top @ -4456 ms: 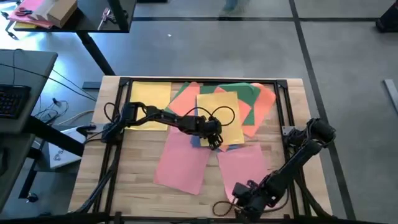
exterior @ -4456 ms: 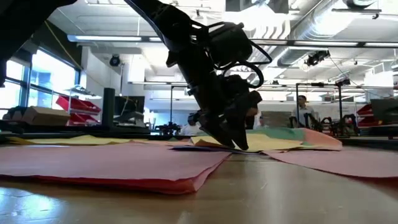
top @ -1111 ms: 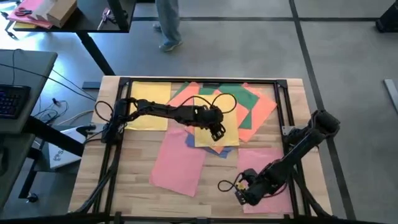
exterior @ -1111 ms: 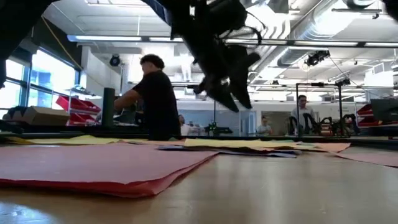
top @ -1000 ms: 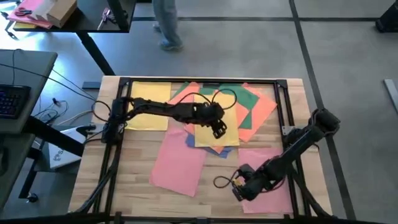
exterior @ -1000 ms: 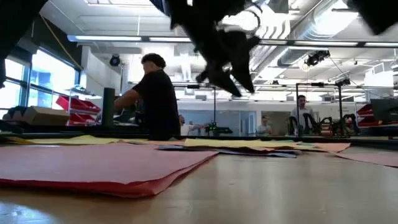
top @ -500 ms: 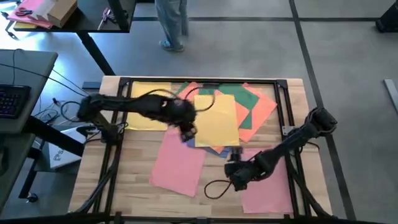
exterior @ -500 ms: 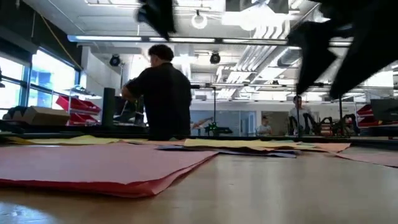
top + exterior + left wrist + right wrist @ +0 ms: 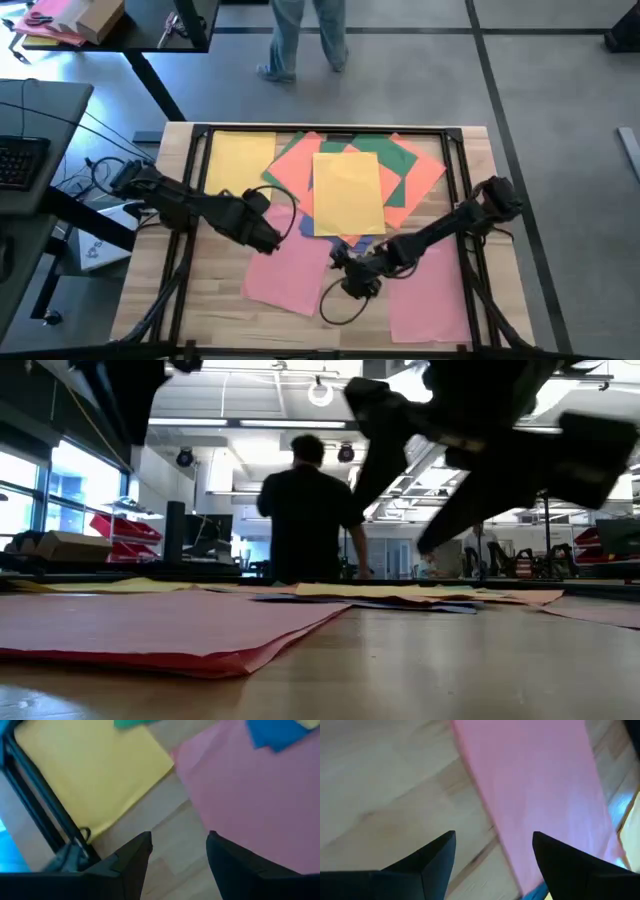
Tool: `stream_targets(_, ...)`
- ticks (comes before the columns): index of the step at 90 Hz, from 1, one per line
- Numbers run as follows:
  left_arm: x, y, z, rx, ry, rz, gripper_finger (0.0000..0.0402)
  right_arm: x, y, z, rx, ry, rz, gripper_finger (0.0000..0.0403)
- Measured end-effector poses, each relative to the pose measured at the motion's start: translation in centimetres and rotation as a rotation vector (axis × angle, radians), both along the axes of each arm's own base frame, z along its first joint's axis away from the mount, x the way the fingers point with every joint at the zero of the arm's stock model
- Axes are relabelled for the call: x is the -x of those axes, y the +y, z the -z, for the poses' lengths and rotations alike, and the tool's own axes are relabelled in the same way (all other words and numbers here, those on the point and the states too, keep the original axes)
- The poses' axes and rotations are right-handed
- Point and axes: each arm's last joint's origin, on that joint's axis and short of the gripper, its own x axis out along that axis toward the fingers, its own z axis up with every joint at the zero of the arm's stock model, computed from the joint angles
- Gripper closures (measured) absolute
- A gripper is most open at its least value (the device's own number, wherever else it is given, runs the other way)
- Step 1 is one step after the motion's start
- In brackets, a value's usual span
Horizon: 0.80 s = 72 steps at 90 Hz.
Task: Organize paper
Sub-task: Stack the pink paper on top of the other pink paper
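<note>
Two Arms Over Scattered Coloured Paper

Several sheets of paper lie spread on the tabletop (image 9: 215,300), inside a dark frame (image 9: 195,160).

1. Far left: a yellow sheet (image 9: 238,160) lies flat against the frame's left rail. The left wrist view shows the same sheet beside the rail.
2. Left arm: the left gripper (image 9: 268,238) hangs over the upper corner of the left pink sheet (image 9: 290,270), just beside the near edge of the yellow sheet. Its jaws stand apart and hold nothing; in the left wrist view the two dark fingers (image 9: 131,865) frame bare wood between yellow and pink paper.
3. Centre: a second yellow sheet (image 9: 348,190) tops an overlapping pile. Orange sheets (image 9: 295,165) and green sheets (image 9: 385,160) fan out beneath it, and a blue sheet (image 9: 350,242) shows at the pile's near edge.
4. Right arm: the right gripper (image 9: 340,262) sits just below the pile, between the two pink sheets. Its jaws stand apart and empty; the right wrist view shows wood and the edge of pink paper ahead of them.
5. Right: a second pink sheet (image 9: 425,295) lies flat near the front right of the tabletop.

Beyond the tabletop, a person (image 9: 305,520) stands in the room.
</note>
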Motion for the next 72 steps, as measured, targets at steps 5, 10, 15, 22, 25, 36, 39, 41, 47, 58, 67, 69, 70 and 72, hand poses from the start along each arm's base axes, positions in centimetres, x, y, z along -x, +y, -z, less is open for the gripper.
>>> stream_targets(5, 0.3, -0.1, 1.7, 0.02, 0.021, -0.02, 0.0223, -0.4, -0.2, 0.5, 0.017, -0.003, -0.026, 0.0155)
stream_targets(10, 0.4, -0.2, 3.5, 0.058, 0.016, -0.034, 0.0223, -0.7, -0.2, 1.0, 0.034, -0.011, -0.043, 0.0155)
stream_targets(15, 0.4, -0.1, 5.2, 0.078, -0.002, -0.05, 0.0223, -1.1, -0.2, 1.4, 0.058, -0.047, -0.037, 0.0155)
stream_targets(22, 0.7, 0.2, 7.1, 0.079, -0.025, -0.075, 0.0222, -1.5, -0.1, 2.1, 0.095, -0.076, -0.042, 0.0155)
stream_targets(25, 0.8, 0.3, 7.8, 0.078, -0.03, -0.089, 0.0223, -1.7, 0.0, 2.4, 0.105, -0.09, -0.038, 0.0155)
stream_targets(36, 1.9, 0.8, 10.3, 0.078, -0.018, -0.146, 0.0222, -2.3, 0.1, 2.9, 0.096, -0.11, -0.026, 0.0155)
stream_targets(39, 2.1, 0.8, 10.8, 0.084, -0.011, -0.157, 0.0223, -2.4, 0.2, 3.2, 0.093, -0.103, -0.021, 0.0155)
stream_targets(41, 2.3, 0.9, 11.1, 0.087, -0.008, -0.161, 0.0223, -2.5, 0.2, 3.5, 0.091, -0.098, -0.017, 0.0155)
stream_targets(47, 2.6, 1.0, 12.1, 0.1, -0.026, -0.16, 0.0222, -2.7, 0.3, 4.1, 0.095, -0.087, -0.018, 0.0155)
stream_targets(58, 2.8, 1.1, 13.9, 0.132, -0.097, -0.159, 0.0223, -3.1, 0.5, 4.7, 0.108, -0.106, -0.002, 0.0155)
stream_targets(67, 2.9, 1.1, 14.8, 0.146, -0.136, -0.168, 0.0223, -3.3, 0.7, 5.0, 0.138, -0.14, 0.03, 0.0155)
stream_targets(69, 2.8, 1.1, 14.9, 0.145, -0.138, -0.171, 0.0223, -3.4, 0.7, 5.0, 0.139, -0.146, 0.033, 0.0155)
stream_targets(70, 2.8, 1.0, 14.9, 0.145, -0.141, -0.172, 0.0223, -3.4, 0.7, 5.0, 0.138, -0.148, 0.034, 0.0155)
stream_targets(72, 2.7, 1.0, 14.9, 0.145, -0.146, -0.175, 0.0223, -3.5, 0.6, 5.0, 0.136, -0.151, 0.036, 0.0155)
